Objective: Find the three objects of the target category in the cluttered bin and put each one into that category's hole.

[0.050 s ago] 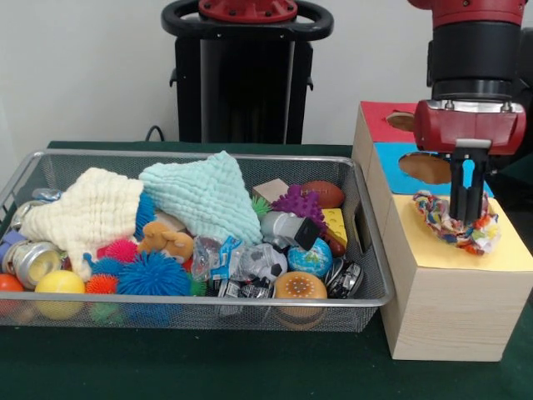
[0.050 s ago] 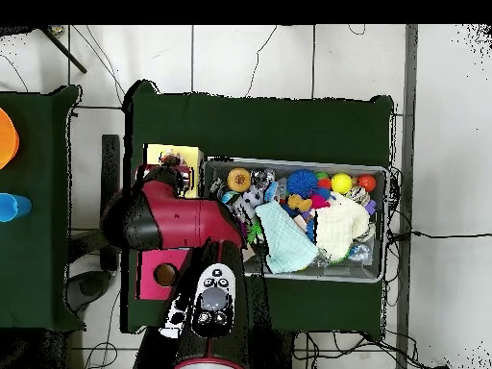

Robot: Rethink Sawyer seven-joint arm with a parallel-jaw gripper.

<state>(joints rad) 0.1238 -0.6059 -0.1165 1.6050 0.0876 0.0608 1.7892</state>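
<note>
A: Going left to right, where do you start?

B: The bin (image 1: 366, 250). At its 9 o'clock side sit a tin (image 1: 29, 262) and a yellow ball (image 1: 60, 287). A cream cloth (image 1: 92, 208) and a mint cloth (image 1: 204, 196) cover the 10 to 12 o'clock stretch. Spiky balls (image 1: 150, 273) lie near 6 o'clock, a globe ball (image 1: 312, 258) and a burger toy (image 1: 300, 287) towards 4, and a small football (image 1: 325, 193) at 2.

A: And right of the bin?

B: The box (image 1: 450, 308), with red, blue and yellow panels. The rope toy (image 1: 458, 221) lies on the yellow panel, and the gripper (image 1: 468, 212) stands over it, at 12 o'clock from it.

A: Is the claw holding it?

B: The fingers (image 1: 457, 187) look close together and reach into the rope, so I judge it pinched, though not with certainty.

A: What could go wrong?

B: I can see holes in the red and blue panels, but none in the yellow; the toy may be covering it. Loose loops could catch on a rim, or the toy could stay draped on top instead of dropping in. Released off-centre, it might slide off the box.
</note>
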